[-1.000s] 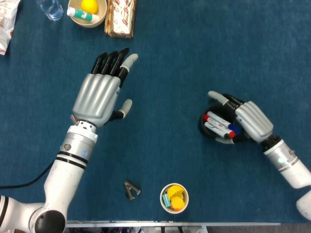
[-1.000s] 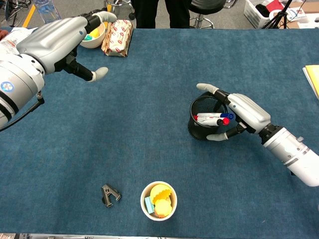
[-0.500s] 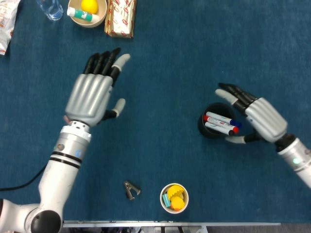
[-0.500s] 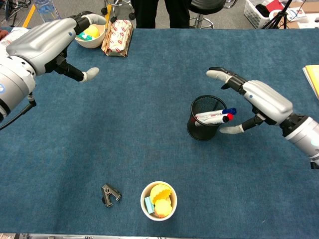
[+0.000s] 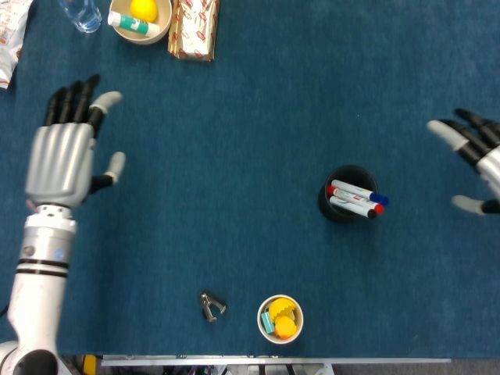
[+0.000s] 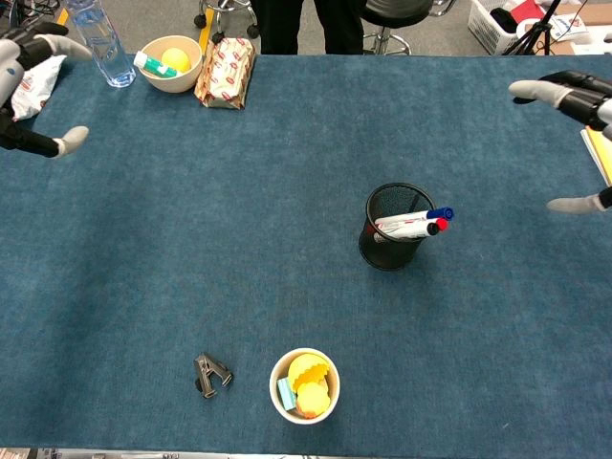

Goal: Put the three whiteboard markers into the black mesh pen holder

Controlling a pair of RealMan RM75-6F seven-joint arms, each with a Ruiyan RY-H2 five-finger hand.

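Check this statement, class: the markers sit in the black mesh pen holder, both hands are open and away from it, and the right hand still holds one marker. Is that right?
Not quite. The right hand holds nothing; its fingers are spread and empty, as the chest view shows. The rest stands: the markers sit in the black mesh pen holder, and the left hand is open too, away from it.

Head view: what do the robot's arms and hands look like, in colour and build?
The left hand has a ribbed silver-grey back, black fingers and light grey tips on the thumb and one finger. Its wrist is a silver cylinder with a small blue mark, then black bands, then a white forearm. Of the right hand only black fingers with grey tips and a silver edge show.
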